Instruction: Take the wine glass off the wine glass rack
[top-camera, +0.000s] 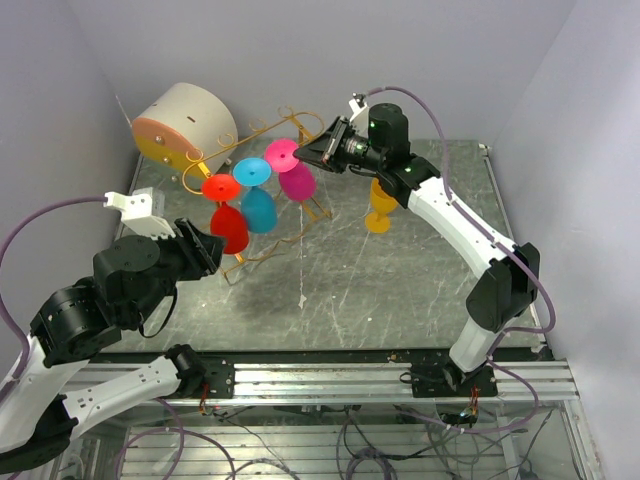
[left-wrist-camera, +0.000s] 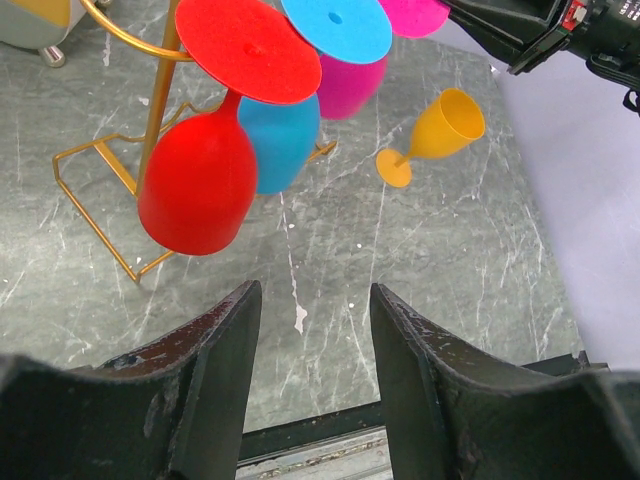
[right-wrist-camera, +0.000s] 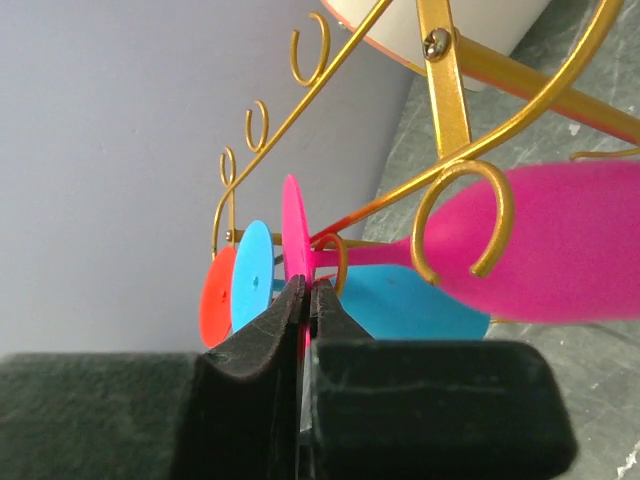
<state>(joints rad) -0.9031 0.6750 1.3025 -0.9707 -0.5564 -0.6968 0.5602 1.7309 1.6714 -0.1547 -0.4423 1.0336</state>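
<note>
A gold wire rack (top-camera: 262, 128) stands at the back left of the table, with three glasses hanging upside down from its rails: red (top-camera: 228, 226), blue (top-camera: 258, 208) and pink (top-camera: 296, 180). My right gripper (top-camera: 300, 153) is shut on the round foot of the pink glass (right-wrist-camera: 296, 232), whose stem lies between the rails and scroll ends (right-wrist-camera: 470, 215). The pink bowl (right-wrist-camera: 560, 245) hangs to the right in the right wrist view. My left gripper (left-wrist-camera: 310, 300) is open and empty, high over the table in front of the rack (left-wrist-camera: 95, 160).
An orange glass (top-camera: 380, 208) stands on the table under my right arm, and it shows tilted in the left wrist view (left-wrist-camera: 440, 130). A cream drum with an orange face (top-camera: 182, 122) lies behind the rack. Walls close in the left, back and right.
</note>
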